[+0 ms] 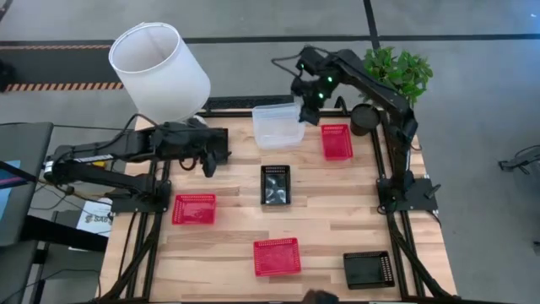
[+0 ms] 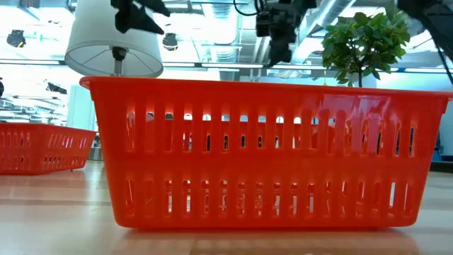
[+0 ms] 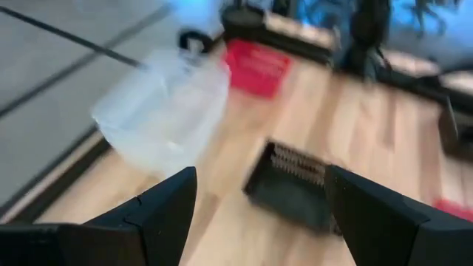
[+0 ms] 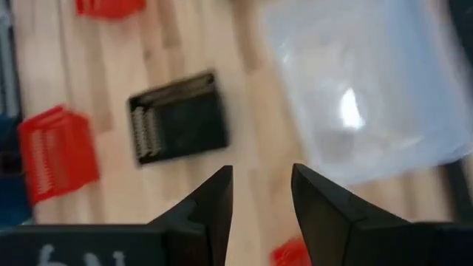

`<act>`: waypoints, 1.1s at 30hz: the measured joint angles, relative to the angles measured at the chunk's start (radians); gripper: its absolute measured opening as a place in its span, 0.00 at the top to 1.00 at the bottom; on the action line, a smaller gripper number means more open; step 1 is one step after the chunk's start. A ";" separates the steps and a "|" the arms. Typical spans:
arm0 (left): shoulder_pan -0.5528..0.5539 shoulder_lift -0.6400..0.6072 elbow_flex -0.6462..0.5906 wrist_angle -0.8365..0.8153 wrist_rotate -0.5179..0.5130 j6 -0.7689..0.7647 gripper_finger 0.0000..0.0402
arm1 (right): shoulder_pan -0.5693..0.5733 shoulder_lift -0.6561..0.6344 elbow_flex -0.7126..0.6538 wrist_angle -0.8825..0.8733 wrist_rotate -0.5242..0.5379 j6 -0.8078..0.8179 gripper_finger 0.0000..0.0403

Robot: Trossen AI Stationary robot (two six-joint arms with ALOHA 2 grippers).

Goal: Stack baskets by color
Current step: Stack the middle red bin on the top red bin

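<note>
Clear basket stack (image 1: 277,125) sits at tabletop (image 1: 337,219) far edge, right pincer (image 1: 309,108) released just above; next, centre over far-right red basket, descend straight; left pincer (image 1: 211,156) moves, part open.

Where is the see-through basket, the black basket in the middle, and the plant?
clear basket (image 1: 277,125), high view, its floor.
middle black basket (image 1: 275,184), high view, its centre.
plant (image 1: 398,69), high view, its leaves.
</note>
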 joint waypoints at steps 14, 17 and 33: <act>0.021 0.134 0.000 -0.308 0.290 0.189 0.29 | 0.303 -0.573 -0.878 0.464 0.186 0.451 0.66; 0.021 0.161 0.000 -0.329 0.309 0.210 0.29 | 0.362 -0.655 -1.011 0.487 0.317 0.517 0.66; 0.009 0.142 -0.151 -0.264 0.303 0.078 0.29 | 0.236 -0.509 -1.152 0.529 0.486 0.247 0.41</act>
